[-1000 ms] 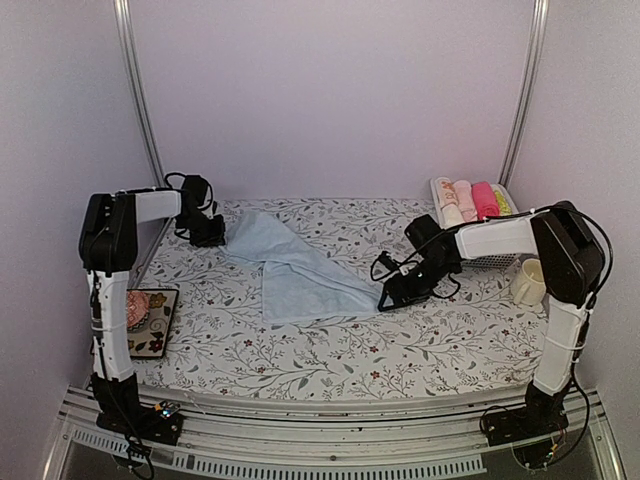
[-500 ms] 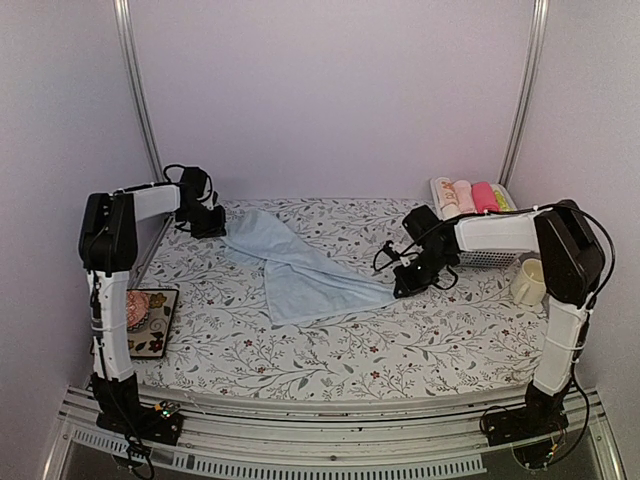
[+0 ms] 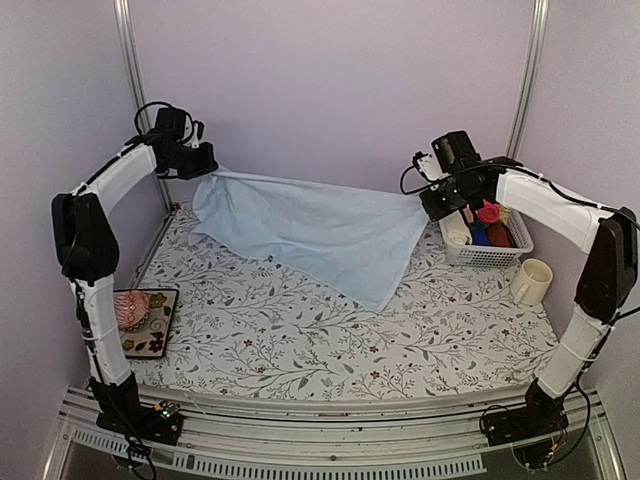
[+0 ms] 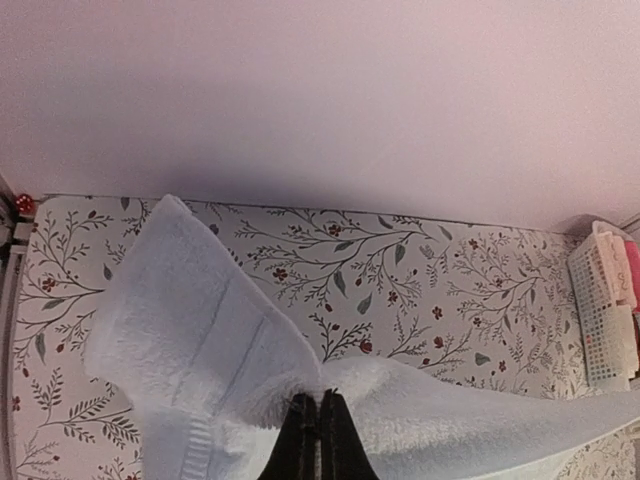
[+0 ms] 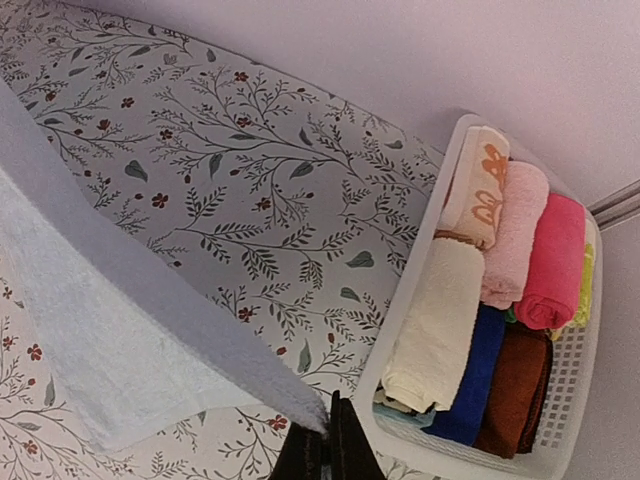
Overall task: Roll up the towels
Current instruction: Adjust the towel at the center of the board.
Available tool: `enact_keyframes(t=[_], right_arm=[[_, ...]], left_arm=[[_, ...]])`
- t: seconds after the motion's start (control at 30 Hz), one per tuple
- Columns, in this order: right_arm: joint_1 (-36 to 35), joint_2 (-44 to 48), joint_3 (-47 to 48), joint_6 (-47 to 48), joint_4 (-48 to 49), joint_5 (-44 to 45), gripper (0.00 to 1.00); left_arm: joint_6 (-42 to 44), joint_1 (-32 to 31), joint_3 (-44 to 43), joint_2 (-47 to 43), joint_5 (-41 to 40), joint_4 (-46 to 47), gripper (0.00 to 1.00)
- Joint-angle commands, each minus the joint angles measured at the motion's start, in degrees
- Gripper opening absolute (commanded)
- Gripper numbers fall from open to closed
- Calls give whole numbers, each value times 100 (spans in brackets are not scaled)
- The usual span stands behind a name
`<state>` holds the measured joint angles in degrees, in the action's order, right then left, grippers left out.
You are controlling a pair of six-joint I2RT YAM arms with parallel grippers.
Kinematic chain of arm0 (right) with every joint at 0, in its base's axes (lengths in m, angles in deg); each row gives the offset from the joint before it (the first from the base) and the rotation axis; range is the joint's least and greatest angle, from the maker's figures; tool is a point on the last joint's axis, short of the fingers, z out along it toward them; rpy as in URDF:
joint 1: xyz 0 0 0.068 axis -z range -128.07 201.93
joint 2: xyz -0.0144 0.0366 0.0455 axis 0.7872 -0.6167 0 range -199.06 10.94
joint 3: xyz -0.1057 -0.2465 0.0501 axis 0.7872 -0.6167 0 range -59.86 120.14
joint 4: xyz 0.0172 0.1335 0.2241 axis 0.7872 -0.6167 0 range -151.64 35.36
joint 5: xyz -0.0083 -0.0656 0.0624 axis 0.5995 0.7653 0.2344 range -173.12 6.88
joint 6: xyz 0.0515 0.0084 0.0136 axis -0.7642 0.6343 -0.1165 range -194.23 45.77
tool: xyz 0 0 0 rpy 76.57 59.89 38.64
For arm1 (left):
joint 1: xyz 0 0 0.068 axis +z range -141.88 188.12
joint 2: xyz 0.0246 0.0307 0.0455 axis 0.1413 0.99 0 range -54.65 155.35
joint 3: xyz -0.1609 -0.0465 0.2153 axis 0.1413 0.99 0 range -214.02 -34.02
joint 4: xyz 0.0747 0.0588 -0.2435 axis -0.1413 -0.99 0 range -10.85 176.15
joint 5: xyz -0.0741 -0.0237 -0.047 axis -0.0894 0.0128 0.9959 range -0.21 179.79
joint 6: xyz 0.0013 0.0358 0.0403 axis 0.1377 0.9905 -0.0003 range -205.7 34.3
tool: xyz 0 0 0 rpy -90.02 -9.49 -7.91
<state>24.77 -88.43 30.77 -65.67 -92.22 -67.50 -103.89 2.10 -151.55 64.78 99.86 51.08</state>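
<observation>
Now pulled up from the table (image 3: 300,340) and stretched, light blue towel (image 3: 320,230) pinched at its corners by left gripper (image 4: 317,405) and right gripper (image 5: 327,415); probably ready for laying flat.

light blue towel (image 3: 320,235), floral-print table (image 3: 300,340), white basket (image 3: 487,259)

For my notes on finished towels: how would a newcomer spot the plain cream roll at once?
Find the white basket at the table's far right side. Its rolled cloths lie in two rows; the cream roll ends the row holding the dark blue roll and maroon roll, on the side nearest the table's middle. It alone is plain cream; the orange-patterned roll beside it is printed.
</observation>
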Motion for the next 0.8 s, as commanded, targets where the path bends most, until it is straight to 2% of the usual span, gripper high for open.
enact_keyframes(t=[0.0,0.13,0.43,0.6,0.73,0.77], right_arm=[[86,571,47,413,19,811,2],[88,1026,-135,335,34,789,2],[20,2491,-812,176,-380,798,2],[-9,2683,-1628,63,-570,689,2],[-7,2590,-1909,-169,-478,677,2],[-9,2541,-1931,-190,-445,698,2]], left_arm=[[272,-187,-45,-421,-283,-378,0],[347,-481,518,-945,-520,-514,0],[88,-1232,2693,-2721,-1206,-501,0],[-324,-1744,4019,-3259,-689,-233,0],[-377,-2341,4498,-2959,-162,-181,0],[-306,-2483,4539,-2847,47,-176,5]])
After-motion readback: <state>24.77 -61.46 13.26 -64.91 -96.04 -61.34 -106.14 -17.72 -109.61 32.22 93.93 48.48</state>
